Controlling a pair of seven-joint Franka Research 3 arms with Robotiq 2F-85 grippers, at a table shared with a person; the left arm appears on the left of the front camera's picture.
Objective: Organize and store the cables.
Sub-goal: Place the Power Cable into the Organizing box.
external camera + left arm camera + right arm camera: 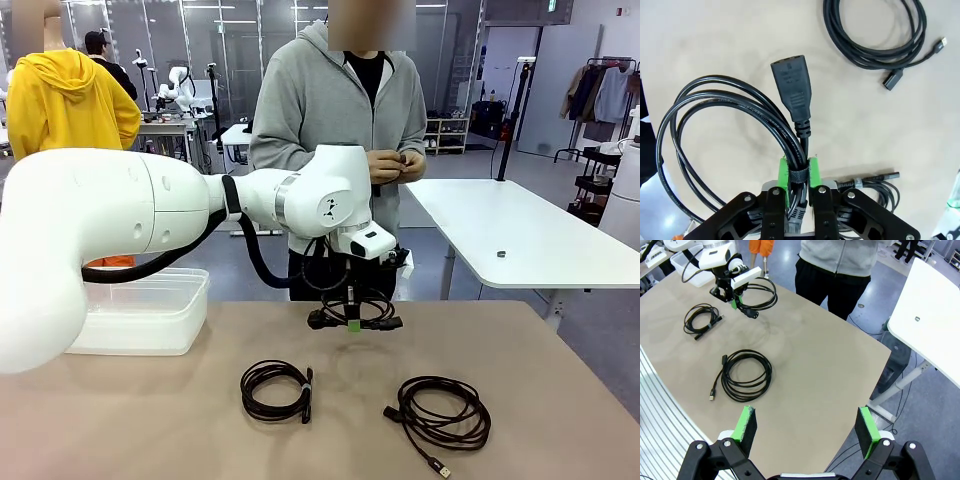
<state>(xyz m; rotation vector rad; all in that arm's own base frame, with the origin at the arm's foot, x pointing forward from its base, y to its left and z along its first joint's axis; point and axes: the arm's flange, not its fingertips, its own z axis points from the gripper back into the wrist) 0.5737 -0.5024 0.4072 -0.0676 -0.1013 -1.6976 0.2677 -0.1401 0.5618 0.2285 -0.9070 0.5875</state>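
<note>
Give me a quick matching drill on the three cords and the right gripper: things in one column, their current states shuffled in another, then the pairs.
Things
1. power cord
2. small coil
3. large coil
4. right gripper

States
A. open, holding nothing
B. lying on the table, plug end trailing toward the near edge
C. clamped in the left gripper
D. lying on the table, nearer the tub

Pairs: 1-C, 2-D, 3-B, 4-A
</note>
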